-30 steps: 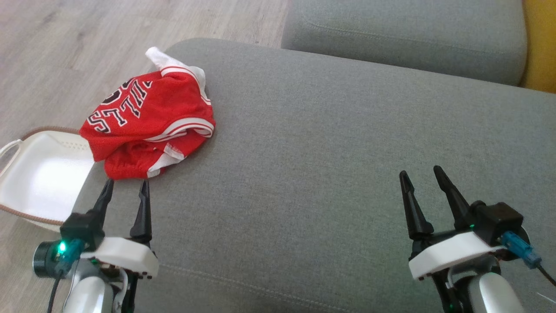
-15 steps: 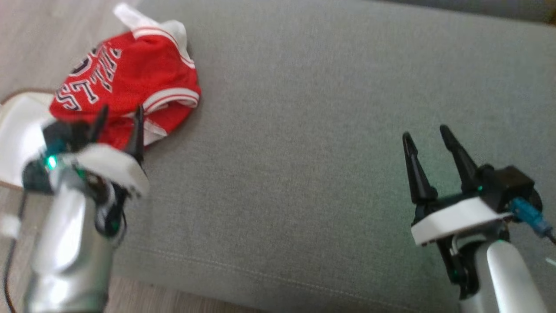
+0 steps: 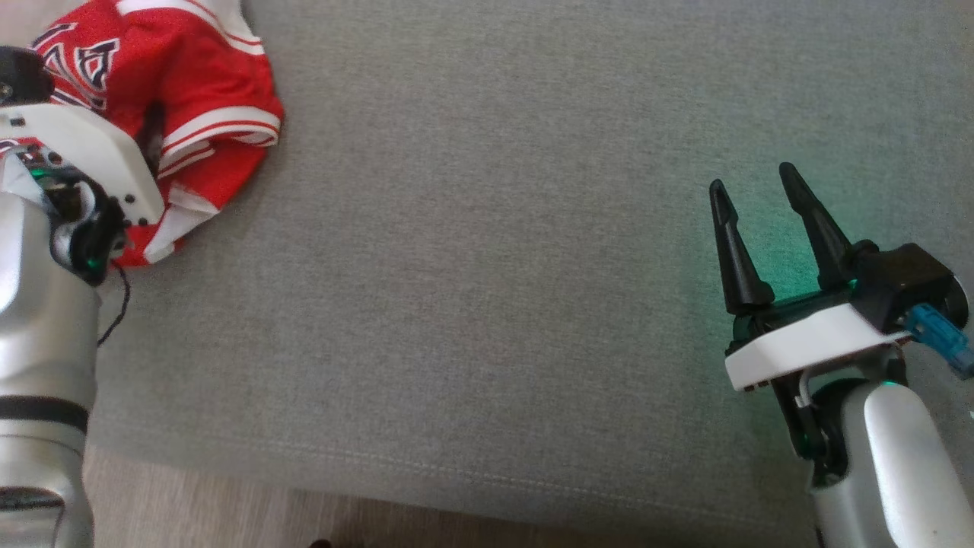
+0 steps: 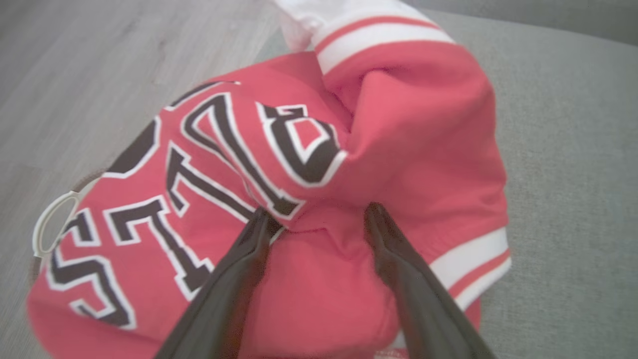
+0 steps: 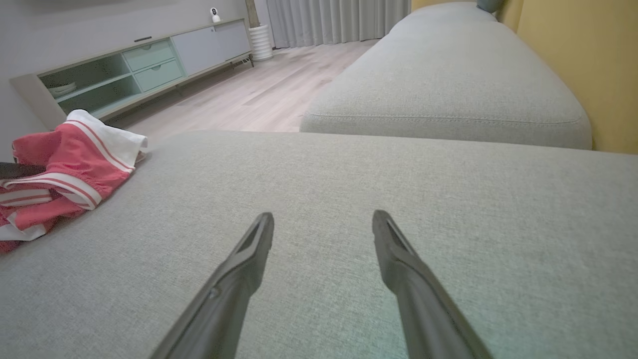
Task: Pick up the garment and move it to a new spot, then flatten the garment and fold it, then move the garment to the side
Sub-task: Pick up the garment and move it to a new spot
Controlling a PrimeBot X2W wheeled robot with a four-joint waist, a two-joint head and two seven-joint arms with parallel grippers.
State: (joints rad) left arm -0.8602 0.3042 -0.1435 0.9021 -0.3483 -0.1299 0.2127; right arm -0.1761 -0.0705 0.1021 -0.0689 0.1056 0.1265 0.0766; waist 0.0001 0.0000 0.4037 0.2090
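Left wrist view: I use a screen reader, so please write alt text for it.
The left pincer, jaws open, points at a crumpled red jersey with black lettering. It lies at the edge of a grey sofa cushion, wooden floor beyond.

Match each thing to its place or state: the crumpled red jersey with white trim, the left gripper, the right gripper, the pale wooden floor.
Things:
1. crumpled red jersey with white trim
2. left gripper
3. right gripper
4. pale wooden floor

Places or states:
A. open, above bare grey fabric sofa cushion
B. beyond the cushion's edge
C. open, fingertips at red fabric
D. heaped at the cushion's corner

Pairs: 1-D, 2-C, 3-A, 4-B
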